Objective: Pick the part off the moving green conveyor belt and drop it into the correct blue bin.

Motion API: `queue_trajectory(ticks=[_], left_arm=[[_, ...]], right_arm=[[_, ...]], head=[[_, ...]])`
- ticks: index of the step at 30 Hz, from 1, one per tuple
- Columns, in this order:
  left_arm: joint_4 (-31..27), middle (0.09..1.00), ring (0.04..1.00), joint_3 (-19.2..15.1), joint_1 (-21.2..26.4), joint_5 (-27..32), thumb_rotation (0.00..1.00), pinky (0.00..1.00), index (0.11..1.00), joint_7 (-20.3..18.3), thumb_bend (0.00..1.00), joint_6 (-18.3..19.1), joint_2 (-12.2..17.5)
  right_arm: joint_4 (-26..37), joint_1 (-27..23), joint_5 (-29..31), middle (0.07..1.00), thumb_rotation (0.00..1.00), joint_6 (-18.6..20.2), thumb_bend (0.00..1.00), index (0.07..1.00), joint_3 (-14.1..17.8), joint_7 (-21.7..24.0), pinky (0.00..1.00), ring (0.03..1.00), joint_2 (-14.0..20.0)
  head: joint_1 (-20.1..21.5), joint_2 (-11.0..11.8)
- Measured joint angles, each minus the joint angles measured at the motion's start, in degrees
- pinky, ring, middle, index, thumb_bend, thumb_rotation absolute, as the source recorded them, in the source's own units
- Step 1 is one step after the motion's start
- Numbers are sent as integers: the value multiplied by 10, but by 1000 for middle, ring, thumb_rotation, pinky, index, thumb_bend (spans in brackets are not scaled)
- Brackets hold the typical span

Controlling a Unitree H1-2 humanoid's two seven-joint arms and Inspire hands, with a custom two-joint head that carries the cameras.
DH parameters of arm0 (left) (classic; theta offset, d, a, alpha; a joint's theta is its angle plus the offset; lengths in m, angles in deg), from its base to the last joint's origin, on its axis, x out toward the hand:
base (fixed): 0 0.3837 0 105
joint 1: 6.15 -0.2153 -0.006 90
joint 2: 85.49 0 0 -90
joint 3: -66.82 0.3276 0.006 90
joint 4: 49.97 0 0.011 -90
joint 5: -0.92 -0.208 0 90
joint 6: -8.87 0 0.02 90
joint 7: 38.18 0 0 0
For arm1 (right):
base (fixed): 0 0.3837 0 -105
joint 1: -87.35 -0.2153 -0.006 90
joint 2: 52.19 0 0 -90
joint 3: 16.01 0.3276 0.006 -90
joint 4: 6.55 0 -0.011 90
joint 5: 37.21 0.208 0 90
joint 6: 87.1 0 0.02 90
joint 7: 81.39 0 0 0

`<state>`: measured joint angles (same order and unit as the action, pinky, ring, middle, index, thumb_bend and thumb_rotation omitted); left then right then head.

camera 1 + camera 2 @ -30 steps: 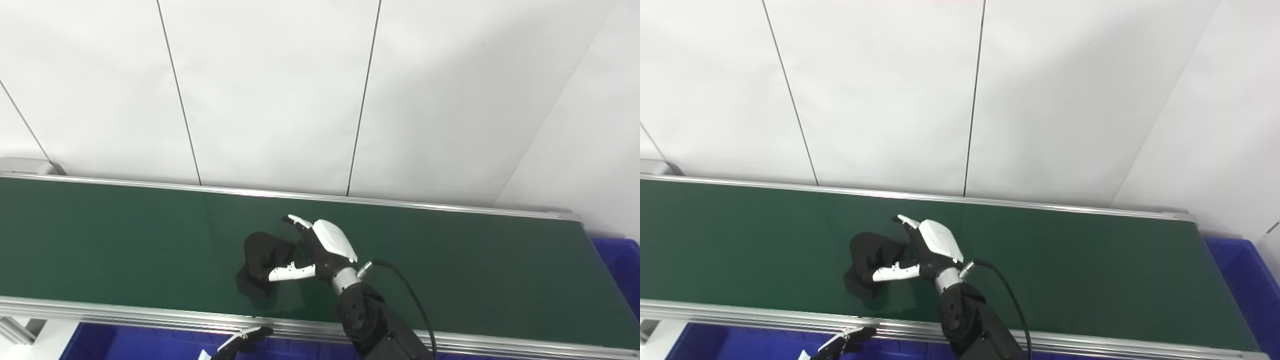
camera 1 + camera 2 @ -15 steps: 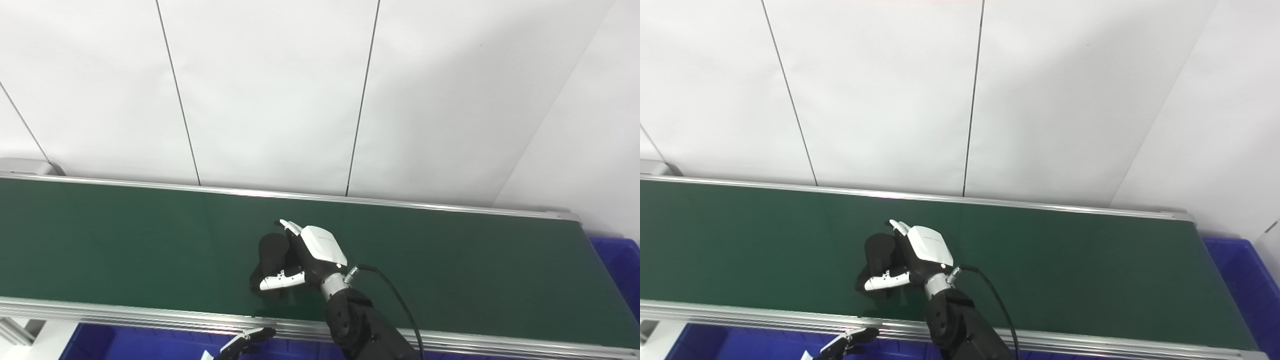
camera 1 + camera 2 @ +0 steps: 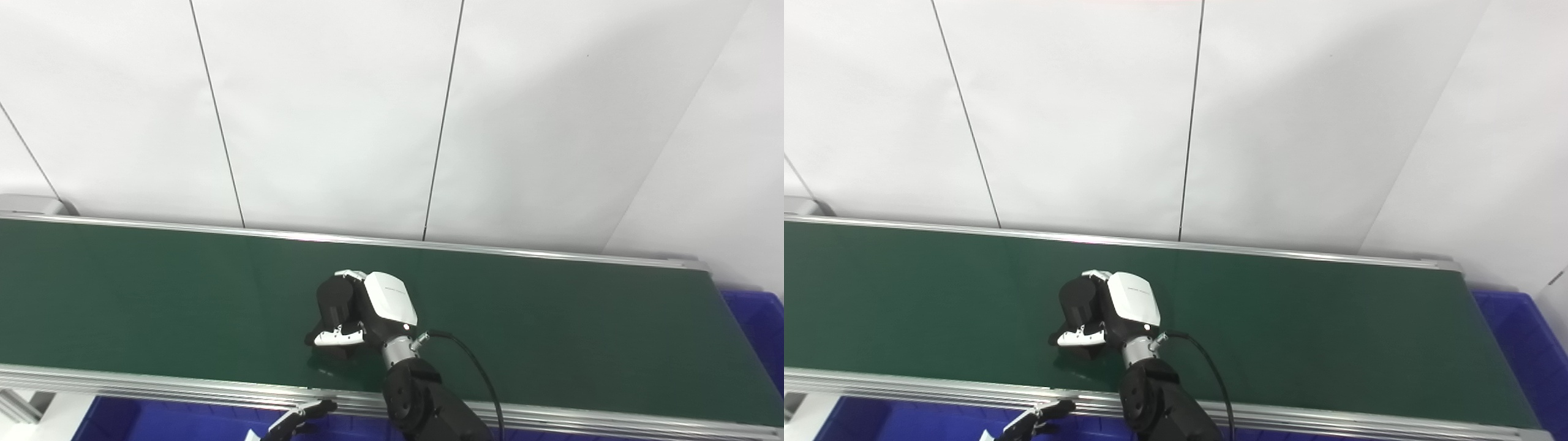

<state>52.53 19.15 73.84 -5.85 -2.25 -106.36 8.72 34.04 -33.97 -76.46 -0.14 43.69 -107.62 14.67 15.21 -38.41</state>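
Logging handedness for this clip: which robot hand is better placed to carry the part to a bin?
Right. The right robot hand is closed around the black part on the belt; the left robot hand sits low at the near rail, holding nothing.

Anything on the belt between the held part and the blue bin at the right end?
Nothing: bare green belt between the black part and the blue bin, in both views.

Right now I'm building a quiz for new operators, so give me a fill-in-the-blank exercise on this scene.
1. The right hand is closed on the black ____.
2. The part is over the ____ belt.
3. Only the fingertips of the left hand show at the ____ edge of the picture.
4. The bin past the belt's right end is ____.

Missing words: part; green; bottom; blue
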Motion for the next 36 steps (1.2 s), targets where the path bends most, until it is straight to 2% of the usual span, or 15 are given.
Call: queue_trajectory(ticks=[11, 18, 20, 22, 24, 26, 27, 28, 30, 32, 36], left_arm=[[-1, 800, 789, -4, 0, 1, 353, 751, 736, -2, 817, 0, 0], [-2, 803, 790, -6, 0, 4, 379, 753, 739, -1, 813, 0, 0], [-2, 803, 790, -7, 0, 4, 385, 753, 739, -1, 813, 0, 1], [-7, 801, 789, -8, -1, 5, 376, 757, 737, -2, 811, 0, 2], [-19, 800, 789, -12, -4, 6, 366, 760, 738, -4, 806, 0, 3], [-25, 802, 791, -17, -4, 6, 376, 763, 741, -11, 802, 0, 3], [-28, 802, 791, -20, -5, 7, 371, 763, 741, -12, 800, 0, 3], [-32, 802, 792, -23, -7, 7, 368, 764, 740, -15, 801, 0, 3], [-43, 800, 793, -30, -13, 11, 361, 766, 737, -25, 805, 0, 3], [-50, 799, 793, -35, -18, 13, 355, 756, 734, -35, 802, 0, 2], [-64, 793, 790, -50, -26, 13, 339, 749, 729, -57, 808, 0, -1]], right_arm=[[3, 10, -1, 740, 130, -25, 494, 495, 1, -48, 727, 748, 7], [84, 72, -2, 719, 124, -29, 497, 494, 11, -58, 682, 719, 30], [124, 96, -1, 720, 125, -29, 497, 494, 16, -55, 674, 722, 39], [182, 124, -2, 713, 124, -27, 498, 493, 23, -47, 652, 710, 50], [241, 151, -4, 704, 122, -22, 498, 493, 30, -36, 634, 696, 58], [300, 178, -6, 701, 123, -19, 498, 493, 36, -25, 627, 685, 67], [331, 193, -6, 700, 123, -17, 498, 493, 39, -14, 619, 681, 71], [355, 207, -7, 697, 123, -16, 499, 493, 41, -8, 608, 676, 74], [414, 247, -7, 692, 123, -9, 500, 493, 46, 12, 585, 668, 82], [466, 284, -6, 685, 123, -5, 500, 493, 51, 35, 581, 661, 92], [552, 353, -7, 666, 125, 2, 500, 493, 56, 84, 559, 642, 125]], head=[[4, -9], [9, -18], [9, -19], [17, -34], [17, -35], [21, -47], [21, -47], [18, -61], [18, -61], [13, -72], [12, -83]])
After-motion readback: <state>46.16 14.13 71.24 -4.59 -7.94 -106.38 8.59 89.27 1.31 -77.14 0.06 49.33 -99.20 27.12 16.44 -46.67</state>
